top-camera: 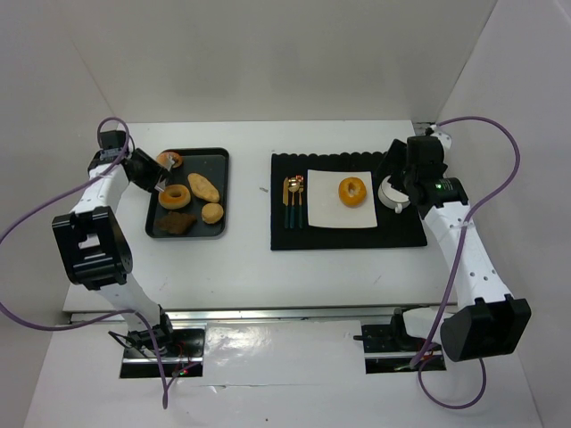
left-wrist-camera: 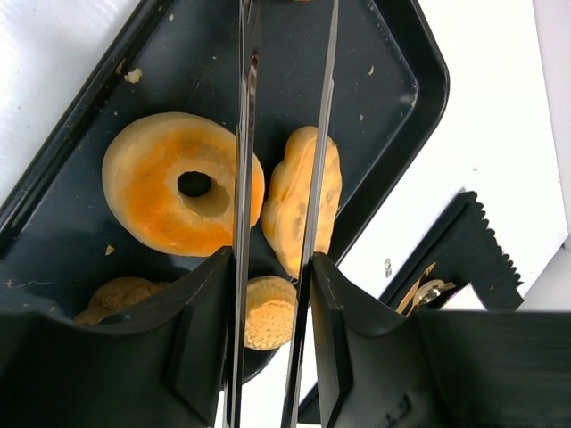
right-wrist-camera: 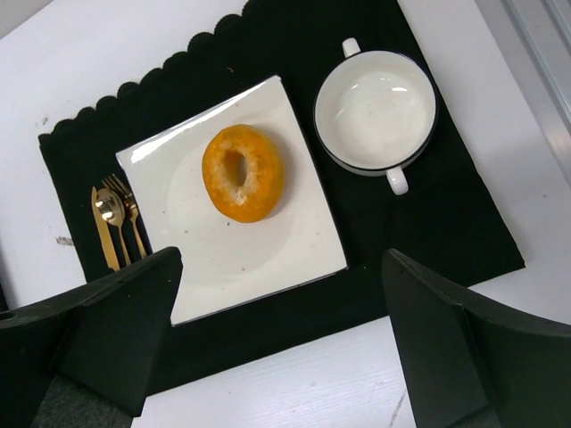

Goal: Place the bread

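A black tray [top-camera: 219, 160] holds several breads: a ring doughnut [left-wrist-camera: 152, 209], an oblong roll [left-wrist-camera: 290, 201], a small round bun [left-wrist-camera: 268, 312] and a dark brown piece [top-camera: 176, 223]. My left gripper [left-wrist-camera: 275, 267] hangs over the tray, shut on a pair of thin metal tongs [left-wrist-camera: 243, 178]. The two tong blades stand slightly apart above the doughnut and the roll, with the far doughnut between their tips. A second doughnut [top-camera: 169, 160] lies at the tray's far end. Another doughnut [right-wrist-camera: 243, 172] rests on the white square plate [right-wrist-camera: 268, 259]. My right gripper [right-wrist-camera: 281, 267] is open and empty near the white bowl.
The plate lies on a black scalloped placemat [right-wrist-camera: 446, 223]. Gold cutlery [right-wrist-camera: 114, 223] lies left of the plate and a white two-handled bowl [right-wrist-camera: 375, 111] stands to its right. White walls enclose the table at the back and both sides.
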